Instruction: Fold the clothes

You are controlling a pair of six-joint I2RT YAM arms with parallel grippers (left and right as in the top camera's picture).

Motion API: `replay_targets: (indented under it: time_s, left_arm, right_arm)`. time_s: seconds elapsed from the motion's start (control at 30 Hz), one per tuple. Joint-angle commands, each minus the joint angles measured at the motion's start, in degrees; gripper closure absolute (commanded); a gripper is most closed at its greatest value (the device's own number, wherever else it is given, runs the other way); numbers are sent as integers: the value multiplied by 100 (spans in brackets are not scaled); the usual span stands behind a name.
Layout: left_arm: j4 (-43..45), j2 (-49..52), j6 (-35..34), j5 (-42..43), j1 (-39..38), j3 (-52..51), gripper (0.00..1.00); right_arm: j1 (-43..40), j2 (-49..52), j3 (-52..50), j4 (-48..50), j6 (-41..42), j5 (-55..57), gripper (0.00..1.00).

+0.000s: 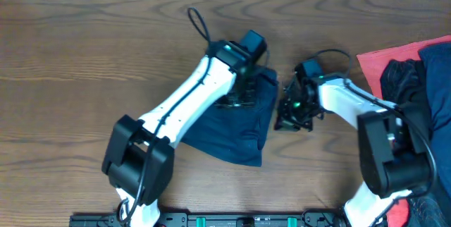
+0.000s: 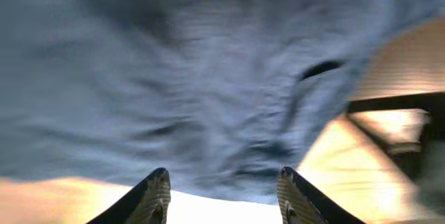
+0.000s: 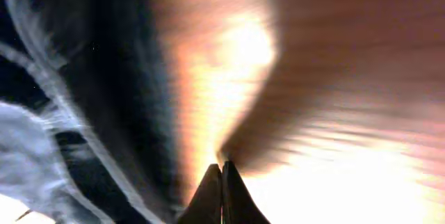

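Closest in, the left wrist view shows the left gripper point(image 2: 224, 197) with its two fingers point(image 2: 156, 196) about half open and nothing between them. Just beyond the tips lies the rumpled navy fabric of the shorts point(image 2: 208, 78), which fills most of this blurred view. A strip of light wooden table point(image 2: 389, 64) shows to the right.

In the right wrist view, the right gripper point(image 3: 221, 182) has its fingers pressed together to a single point, with nothing visible between them. It points at bare wood. The dark edge of the shorts point(image 3: 104, 113) runs down the left side of this view, beside the tips and apart from them. This view is blurred too.

From overhead, the two black arm bases sit at the near edge of the table point(image 1: 70, 79). The shorts point(image 1: 239, 132) lie bunched near the middle of the table, partly covered by the white left arm. The left gripper point(image 1: 243, 91) points down over their far part. The right gripper point(image 1: 290, 114) is just beside the shorts' right edge, over wood.

Farther right, a red cloth point(image 1: 384, 59) lies on the table with a black crinkled garment point(image 1: 400, 79) on it and blue fabric point(image 1: 438, 68) at the picture's edge. A black cable loop point(image 1: 199, 24) lies beyond the left wrist.
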Motion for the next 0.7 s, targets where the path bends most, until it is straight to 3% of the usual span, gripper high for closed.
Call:
replay_targets:
  time_s: [0.0,0.17,0.27,0.4,0.53,0.67]
  left_arm:
    - [-339,-295,487,-393,330,37,49]
    - [-518,-293,844,-393,662,-52,47]
    - [-358,-293,1058,-426,789,-289,45]
    - [111,-293,1134,-498,1001,-940,44]
    - [588,-293,1141,-494,1180,-1727,44]
    - [933,-293,1141,-470,1259,-2371,44]
  right_arm:
    - [-345,-817,-42,44,-654,487,98]
    - [-289,-1711,-42,258,-1360,-518,78]
    - [66,-1799,-44,192,-1316,-723,65]
    - [656,-1589,-94,26,-929,-540,60]
    - [1134,-1154,-118,66,-752,-439,63]
    - [1475,-675,-118,96,-704,-428,82]
